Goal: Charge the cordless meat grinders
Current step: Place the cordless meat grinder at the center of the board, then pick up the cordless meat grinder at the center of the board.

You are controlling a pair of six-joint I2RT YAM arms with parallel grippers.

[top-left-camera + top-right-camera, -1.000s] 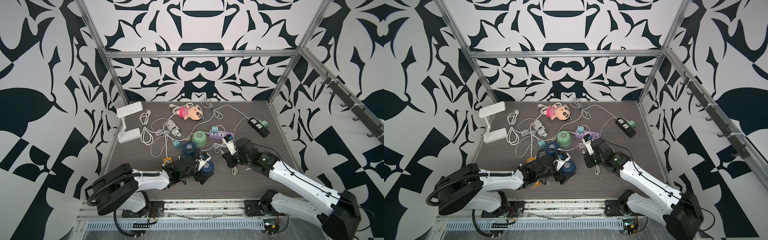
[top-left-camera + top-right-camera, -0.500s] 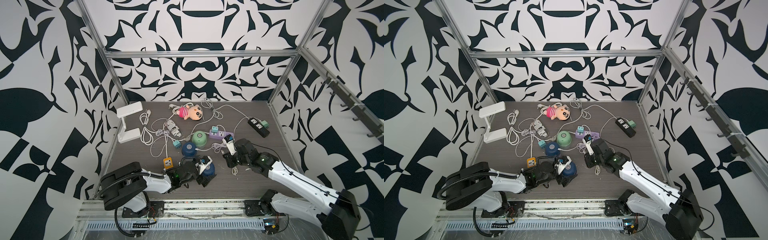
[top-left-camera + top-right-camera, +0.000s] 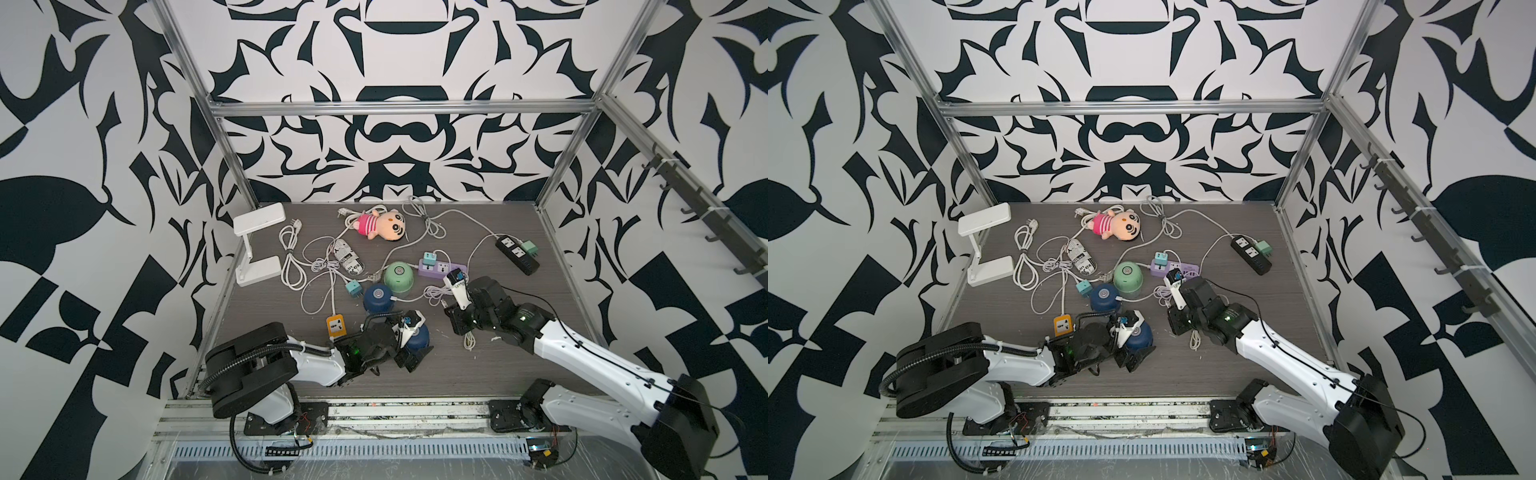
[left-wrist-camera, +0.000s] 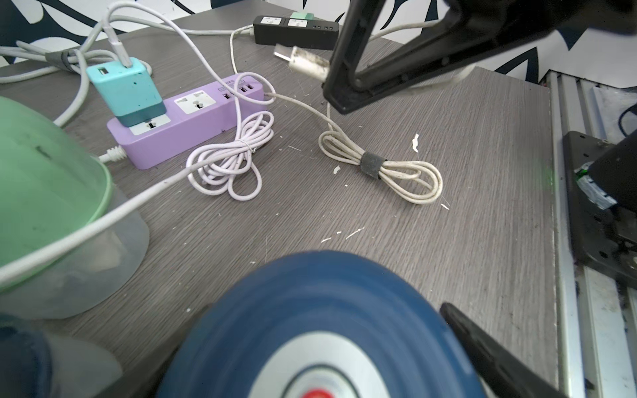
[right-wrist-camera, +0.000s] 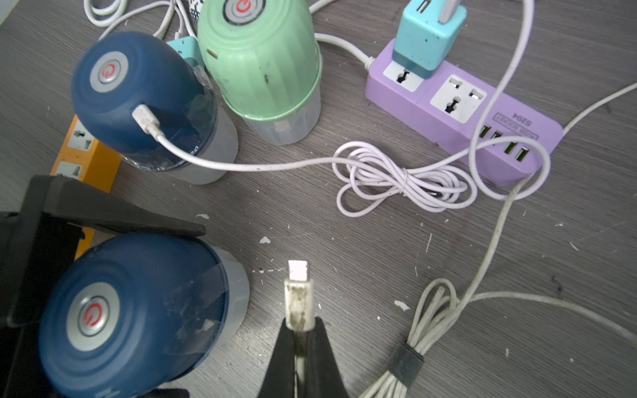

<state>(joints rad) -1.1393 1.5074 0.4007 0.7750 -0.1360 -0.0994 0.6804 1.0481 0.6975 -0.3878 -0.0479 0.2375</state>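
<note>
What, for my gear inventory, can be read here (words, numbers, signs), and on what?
"S204": purple strip, upside down in the right wrist view.
Boxed line beside it: too blurred to read.
Red power sign: buttons of near blue grinder, far blue grinder, green grinder.
Printed tube: letters too small to read.

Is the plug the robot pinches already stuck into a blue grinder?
No, the white plug in the right end effector hangs apart from the nearest dark blue grinder.
</note>
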